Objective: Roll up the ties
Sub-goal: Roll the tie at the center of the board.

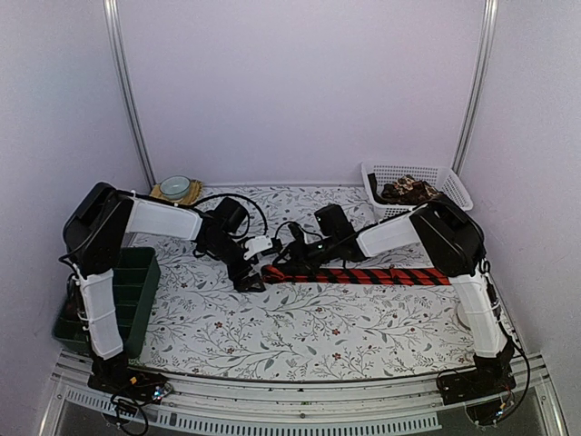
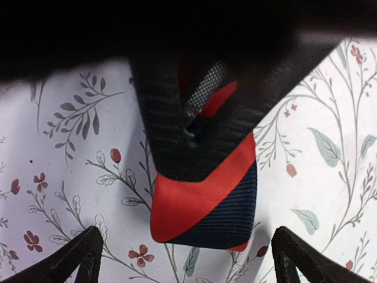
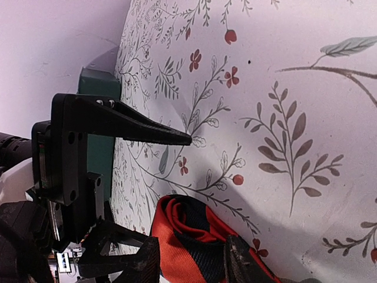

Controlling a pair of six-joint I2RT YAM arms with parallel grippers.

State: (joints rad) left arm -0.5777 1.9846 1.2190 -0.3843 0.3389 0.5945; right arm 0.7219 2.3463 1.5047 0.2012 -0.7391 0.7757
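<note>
Open floral tabletop point(image 1: 300, 341) is left along the near edge, between the arm bases. The middle is barred by the red striped tie point(image 1: 381, 275), laid from centre toward the right edge — its left end is crowded by the left gripper point(image 1: 251, 282) and right gripper point(image 1: 277, 265). The left edge is blocked by a green bin point(image 1: 136, 295), the far right corner by a white basket point(image 1: 454, 186).

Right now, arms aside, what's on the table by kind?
Ties laid out flat: 1, the striped tie, red and black
Baskets: 1, the white basket, holding a brown fabric heap that I cannot count
Bins: 1, the green bin
Bowls: 1, the bowl
Total: 4, heap aside
</note>
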